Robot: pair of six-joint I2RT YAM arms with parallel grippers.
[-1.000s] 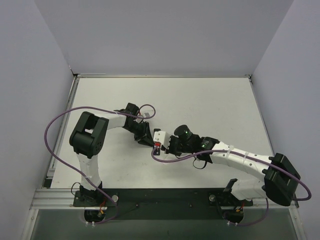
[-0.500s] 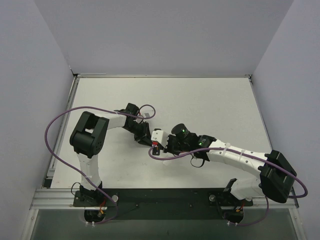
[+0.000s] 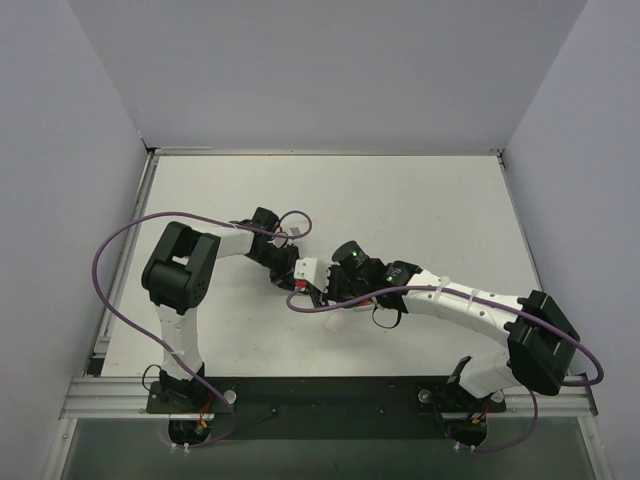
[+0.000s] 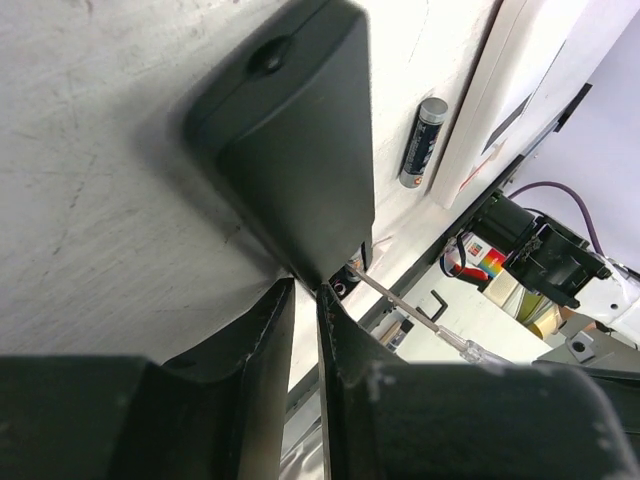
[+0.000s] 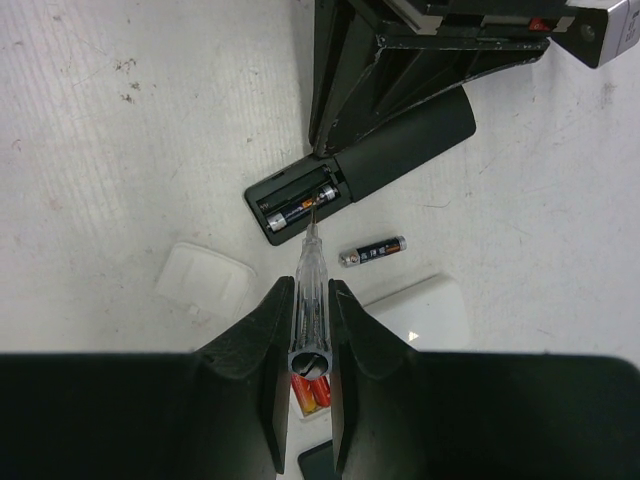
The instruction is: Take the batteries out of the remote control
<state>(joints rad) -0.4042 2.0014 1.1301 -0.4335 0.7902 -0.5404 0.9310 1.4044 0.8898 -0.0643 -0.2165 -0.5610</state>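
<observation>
Hard for you to make out: in the top view the meeting arms are covering the slim black plastic remote control point(image 5: 400, 140).
Left gripper point(image 4: 305, 288): dark fingers are pinching the remote's edge, with the contact shadowed.
Right gripper point(image 5: 312, 290): it is clamping a clear-handled screwdriver point(image 5: 308, 260), whose metal tip is sitting in the open compartment.
One dark stubby cylindrical battery point(image 5: 298, 209) is lying inside.
A second stubby battery point(image 5: 372, 251) is lying loose on the scuffed white table point(image 5: 120, 150), near a frosted white square point(image 5: 207, 280).

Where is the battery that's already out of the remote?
In the right wrist view, the loose battery lies on the table just below the remote, right of the screwdriver.
</observation>
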